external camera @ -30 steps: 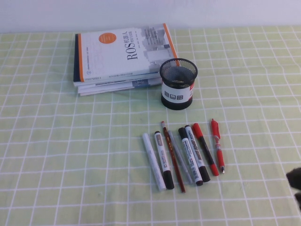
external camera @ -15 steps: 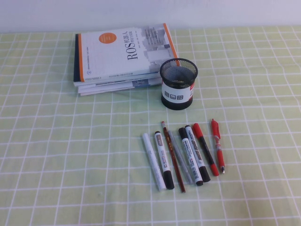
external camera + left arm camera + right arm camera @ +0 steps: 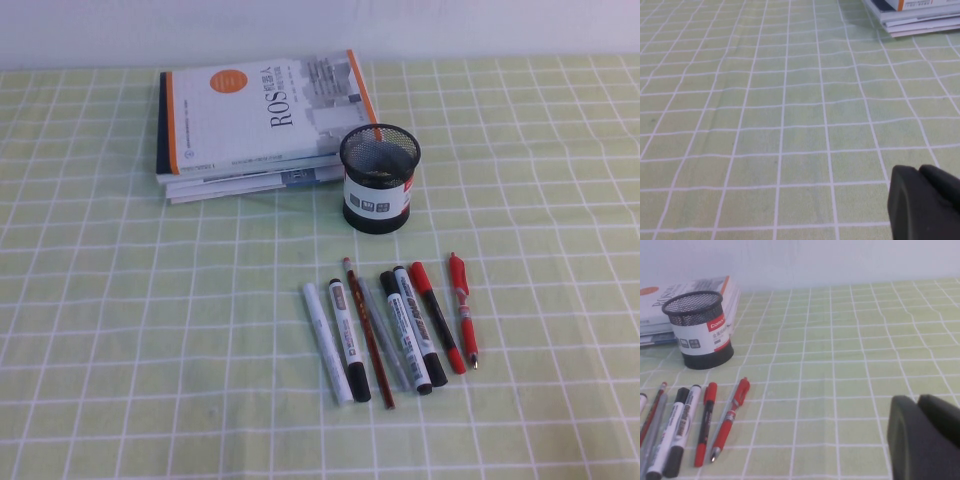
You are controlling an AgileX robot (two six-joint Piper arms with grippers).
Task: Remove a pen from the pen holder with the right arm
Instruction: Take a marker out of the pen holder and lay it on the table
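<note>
Red pen [image 3: 729, 419] flat on cloth [image 3: 840, 370], well ahead of right claw [image 3: 917, 402], off to its left; mesh pen holder [image 3: 700, 330] farther beyond. Right claw fully closed, empty. Left claw [image 3: 918, 171] closed, empty, over bare cloth, books [image 3: 920, 22] far ahead.

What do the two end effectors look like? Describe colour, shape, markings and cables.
Neither arm shows in the high view. The left end effector, seen only in its wrist view over the green checked cloth, is matt black: two rounded, blocky fingers with a narrow seam between them. The right end effector, near the pens, looks the same. No markings, cables or sleeves are visible.
</note>
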